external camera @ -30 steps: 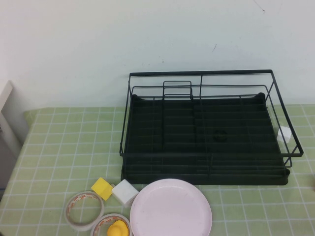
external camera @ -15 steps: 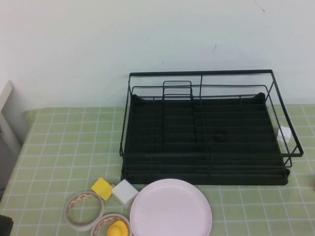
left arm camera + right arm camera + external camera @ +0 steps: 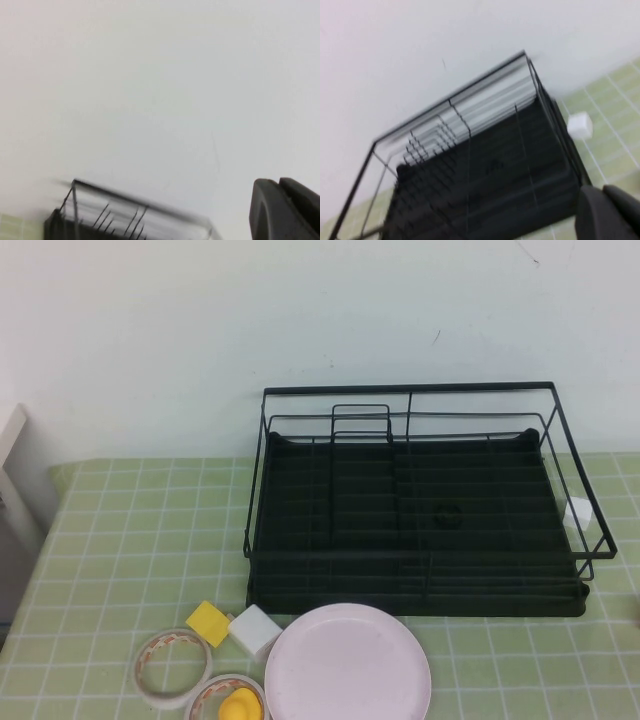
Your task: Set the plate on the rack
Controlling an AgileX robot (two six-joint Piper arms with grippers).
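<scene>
The plate [image 3: 347, 664] lies flat just near of the rack [image 3: 415, 502]; left gripper [image 3: 285, 210] and right gripper [image 3: 609, 215] are closed and empty.

wall [image 3: 200, 330]: plain white | table [image 3: 120, 530]: green-checked cloth | lighting: even

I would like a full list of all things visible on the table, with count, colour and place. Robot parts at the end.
plate: 1, pale pinkish-white, near table edge, in front of the rack
rack: 1, black wire, far side of the table, nothing in it
tape rolls: 2, beige, left of the plate
yellow duck: 1, inside the nearer tape roll
yellow block: 1, left of the white block
white block: 1, touching the plate's rim
small white cube: 1, at the rack's right side
tablecloth: 1, green checked
left gripper: only a dark part shows, raised
right gripper: only a dark part shows, facing the rack
</scene>
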